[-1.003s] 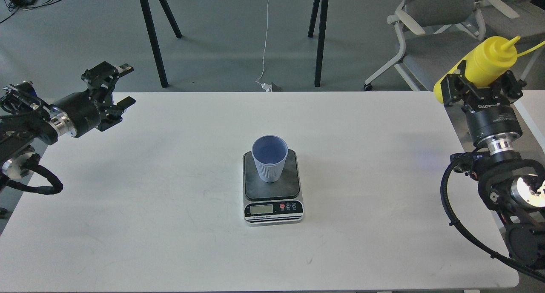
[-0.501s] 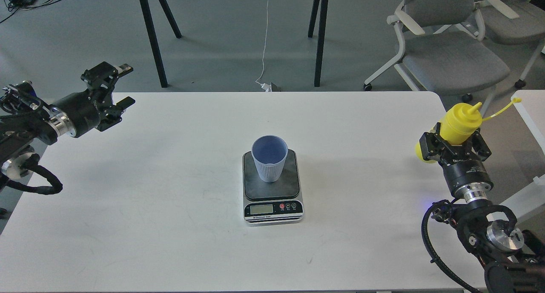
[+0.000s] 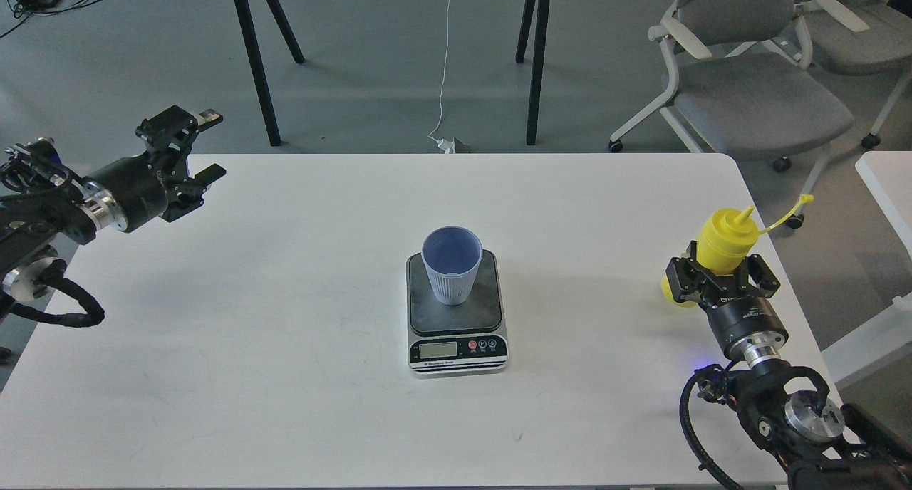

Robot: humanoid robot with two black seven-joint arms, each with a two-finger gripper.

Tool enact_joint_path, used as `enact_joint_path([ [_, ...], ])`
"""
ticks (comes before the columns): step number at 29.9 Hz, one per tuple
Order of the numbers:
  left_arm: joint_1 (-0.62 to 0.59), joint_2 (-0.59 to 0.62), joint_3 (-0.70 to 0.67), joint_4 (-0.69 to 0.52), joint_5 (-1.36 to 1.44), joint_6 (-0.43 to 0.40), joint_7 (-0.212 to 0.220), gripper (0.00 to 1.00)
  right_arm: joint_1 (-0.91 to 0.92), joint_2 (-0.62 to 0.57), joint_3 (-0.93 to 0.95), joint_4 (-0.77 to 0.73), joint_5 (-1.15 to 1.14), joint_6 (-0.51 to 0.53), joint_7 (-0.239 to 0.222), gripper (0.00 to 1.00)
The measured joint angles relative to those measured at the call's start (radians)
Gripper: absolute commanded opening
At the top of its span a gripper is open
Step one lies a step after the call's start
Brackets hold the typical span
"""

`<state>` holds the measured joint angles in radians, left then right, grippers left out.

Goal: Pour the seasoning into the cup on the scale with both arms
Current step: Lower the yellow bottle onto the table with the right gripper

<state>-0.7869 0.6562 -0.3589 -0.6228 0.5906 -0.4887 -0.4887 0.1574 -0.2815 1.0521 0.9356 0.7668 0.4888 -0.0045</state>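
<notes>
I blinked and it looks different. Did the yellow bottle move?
Yes. The yellow bottle, held in the right claw, has come down and left, toward the scale, over the table's right edge.

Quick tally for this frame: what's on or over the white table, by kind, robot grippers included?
Cups: 1, cup
Scales: 1, scale
Squeeze bottles: 1, yellow bottle
Grippers: 2, left gripper, right gripper
Total: 5

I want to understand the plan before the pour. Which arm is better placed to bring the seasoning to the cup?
Probably the right: the right gripper is shut on the yellow seasoning bottle near the table's right edge. The left gripper is open and empty, far from the cup on the scale.
</notes>
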Motion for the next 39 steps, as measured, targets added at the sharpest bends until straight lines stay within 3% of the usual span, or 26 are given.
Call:
enact_joint_path([
  [27, 0.000, -0.003, 0.000, 0.000, 0.000, 0.000, 0.000, 1.00, 0.003, 0.021, -0.001, -0.012, -0.128, 0.000, 0.011, 0.35],
  [28, 0.000, -0.003, 0.000, 0.000, 0.000, 0.000, 0.000, 1.00, 0.002, 0.021, -0.001, -0.014, -0.134, 0.000, 0.011, 0.39],
  [30, 0.000, -0.003, 0.000, 0.000, 0.000, 0.000, 0.000, 1.00, 0.000, 0.021, -0.001, -0.015, -0.145, 0.000, 0.011, 0.64],
  [32, 0.000, -0.004, 0.000, 0.000, 0.000, 0.000, 0.000, 1.00, -0.003, 0.021, -0.001, -0.016, -0.152, 0.000, 0.012, 0.70],
  [33, 0.000, -0.004, 0.000, 0.000, 0.000, 0.000, 0.000, 1.00, -0.005, 0.021, -0.001, -0.016, -0.153, 0.000, 0.012, 0.78],
  [34, 0.000, -0.004, 0.000, 0.000, 0.000, 0.000, 0.000, 1.00, -0.008, 0.021, 0.000, -0.017, -0.154, 0.000, 0.012, 0.94],
  [35, 0.000, -0.004, 0.000, 0.000, 0.000, 0.000, 0.000, 1.00, -0.010, 0.021, 0.000, -0.017, -0.155, 0.000, 0.012, 0.98],
  [39, 0.000, -0.004, 0.000, 0.000, 0.000, 0.000, 0.000, 1.00, -0.012, 0.021, 0.000, -0.017, -0.156, 0.000, 0.013, 0.99],
])
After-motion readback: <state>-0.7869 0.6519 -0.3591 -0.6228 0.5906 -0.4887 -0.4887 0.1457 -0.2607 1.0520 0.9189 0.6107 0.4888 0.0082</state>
